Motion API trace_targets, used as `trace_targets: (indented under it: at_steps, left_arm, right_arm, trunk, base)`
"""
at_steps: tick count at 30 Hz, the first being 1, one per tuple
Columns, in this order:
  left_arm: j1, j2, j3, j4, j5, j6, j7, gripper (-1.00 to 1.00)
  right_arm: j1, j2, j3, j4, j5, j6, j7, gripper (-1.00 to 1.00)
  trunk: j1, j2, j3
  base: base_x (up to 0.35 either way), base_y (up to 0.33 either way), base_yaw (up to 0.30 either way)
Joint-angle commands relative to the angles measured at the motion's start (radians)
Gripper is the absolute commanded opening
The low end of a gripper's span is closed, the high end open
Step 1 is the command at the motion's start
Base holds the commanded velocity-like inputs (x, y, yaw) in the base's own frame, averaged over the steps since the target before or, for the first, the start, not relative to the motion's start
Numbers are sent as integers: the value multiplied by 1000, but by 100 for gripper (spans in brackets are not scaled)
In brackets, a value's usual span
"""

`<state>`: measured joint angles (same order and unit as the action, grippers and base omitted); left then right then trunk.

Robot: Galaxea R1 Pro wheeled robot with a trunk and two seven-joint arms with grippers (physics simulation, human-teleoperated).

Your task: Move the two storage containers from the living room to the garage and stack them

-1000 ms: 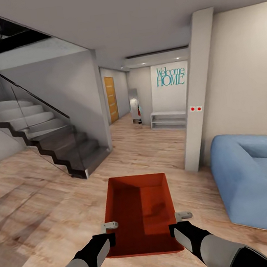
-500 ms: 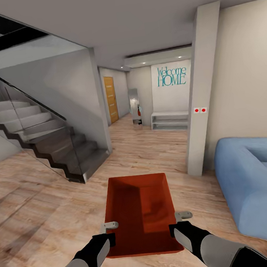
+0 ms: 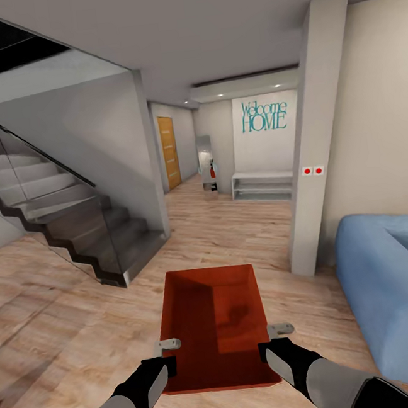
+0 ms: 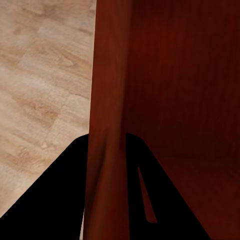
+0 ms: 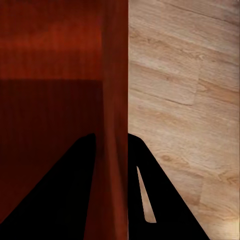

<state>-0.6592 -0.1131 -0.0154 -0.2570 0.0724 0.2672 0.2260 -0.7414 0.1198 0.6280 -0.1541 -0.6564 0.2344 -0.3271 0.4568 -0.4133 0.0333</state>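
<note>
Closest to the robot, the orange-red bin (image 3: 216, 326) is held out in front of the trunk above the wood plank floor (image 3: 65, 321), with its long sides running away from the camera and its open top showing a bare inside. The left gripper (image 3: 163, 354) is clamped on the bin's left wall near the near corner, and the right gripper (image 3: 278, 340) is clamped on the right wall at the matching spot. The head view shows only the black wrists and grey tabs at the rim; how the grip works is clear from the wrist cameras. In the left wrist view the bin's wall (image 4: 107, 115) runs edge-on between the two dark fingers (image 4: 55, 200), one outside over the planks and one inside the bin, both pressed to the wall. The right wrist view shows the same: the wall (image 5: 116, 100) is pinched between the fingers (image 5: 170, 200), with the bin's dark inside on one side and pale floor on the other. Beyond the bin, a blue sofa (image 3: 390, 284) sits to the right, and a white pillar (image 3: 315, 147) with two red dots stands just behind it. To the left rises a dark staircase (image 3: 73, 225) with a glass side. Farther down the hall are a low white shelf (image 3: 262, 186), teal "Welcome HOME" lettering (image 3: 264, 116) on the wall, and a wooden door (image 3: 169, 152).
</note>
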Motion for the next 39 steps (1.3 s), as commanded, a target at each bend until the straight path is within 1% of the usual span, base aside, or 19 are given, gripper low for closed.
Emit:
trace_targets:
  at_steps: [1,39]
  left_arm:
    - [1,4,-3,1,-9,9,12,-100]
    - [1,6,-3,2,-8,9,12,-100]
  right_arm:
    - [-1,-2,-5,-2,34,-35,-10,-100]
    - [-1,-2,-5,-2,34,-35,-10,-100]
  trunk:
    - [1,-1,0]
    - [1,-1,0]
  base:
    - [322,0,0]
    - [322,0,0]
